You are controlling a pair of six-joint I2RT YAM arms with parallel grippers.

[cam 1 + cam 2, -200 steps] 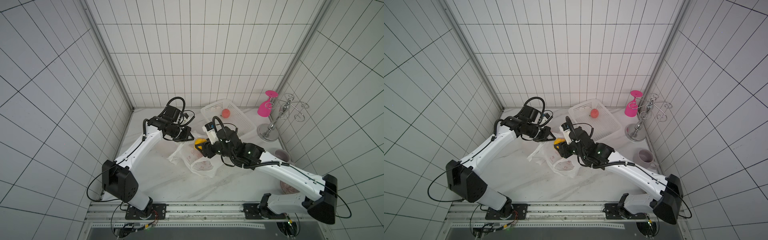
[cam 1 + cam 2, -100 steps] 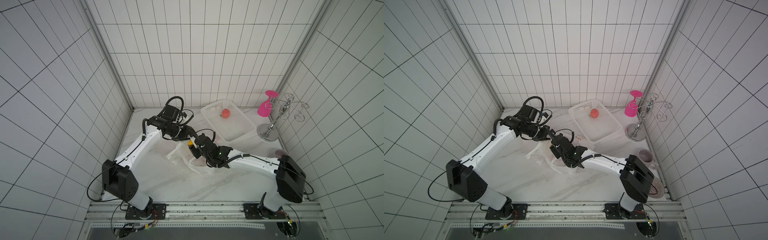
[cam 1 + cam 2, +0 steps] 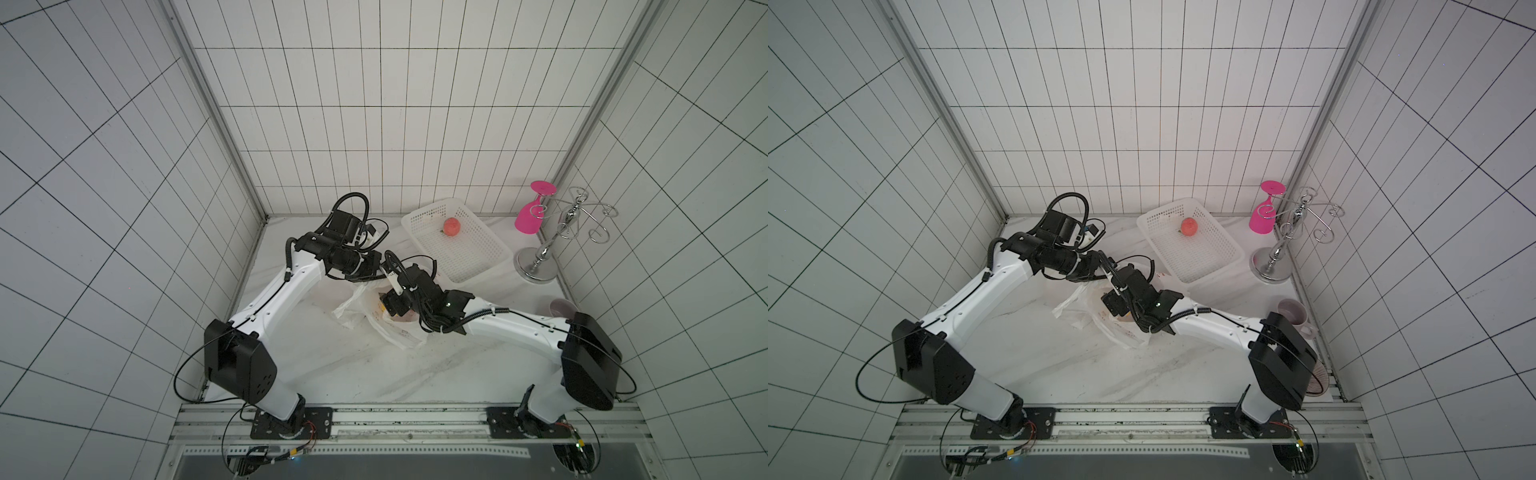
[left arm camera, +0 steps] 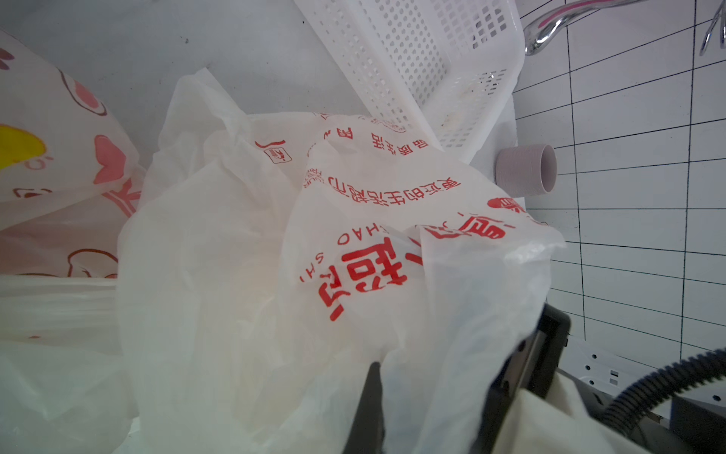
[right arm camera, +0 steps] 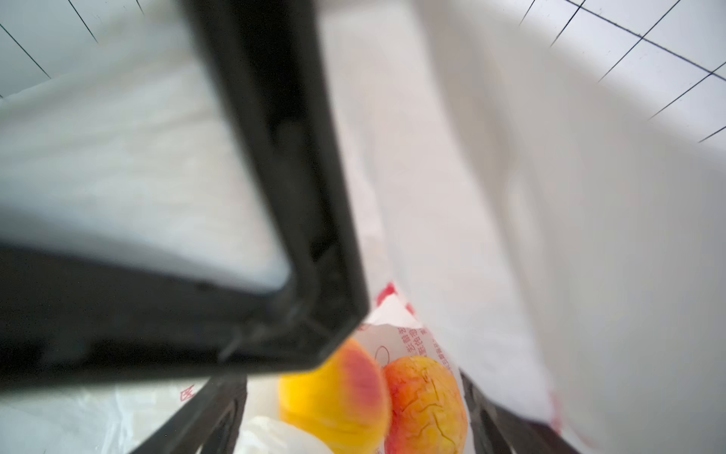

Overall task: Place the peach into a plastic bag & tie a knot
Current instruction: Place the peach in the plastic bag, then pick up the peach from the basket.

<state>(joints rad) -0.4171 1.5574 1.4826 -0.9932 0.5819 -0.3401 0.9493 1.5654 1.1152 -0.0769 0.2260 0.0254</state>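
The right claw [image 3: 390,305] reaches into the open mouth of the plastic bag [image 3: 400,337], which lies crumpled near the middle of the white marble surface [image 3: 332,365]. In the right wrist view the claw [image 5: 353,378] is released: its fingers [image 5: 477,408] stand wide apart, and the peach [image 5: 334,395], yellow with a red blush and blurred, sits between them inside the bag [image 5: 471,236] without being squeezed. Touching it is a second peach [image 5: 424,405], orange-red with cracked skin. A blurred black bar [image 5: 283,177] crosses that view close to the lens; it is a finger of the left claw. The left claw [image 3: 374,271] is clenched on the bag's far edge. In the left wrist view the red-printed film [image 4: 353,255] drapes over its fingers [image 4: 371,397] and hides the pinch itself. In both top views the two claws are close together over the bag [image 3: 1126,337], the left claw [image 3: 1096,266] behind the right claw [image 3: 1115,305]. A third peach [image 3: 451,227] lies in the white basket [image 3: 482,266] at the back right of the surface. Beside the basket a pink glass [image 3: 530,216] hangs upside down from a chrome rack [image 3: 540,266]. A mug [image 3: 1292,312] stands near the right arm.
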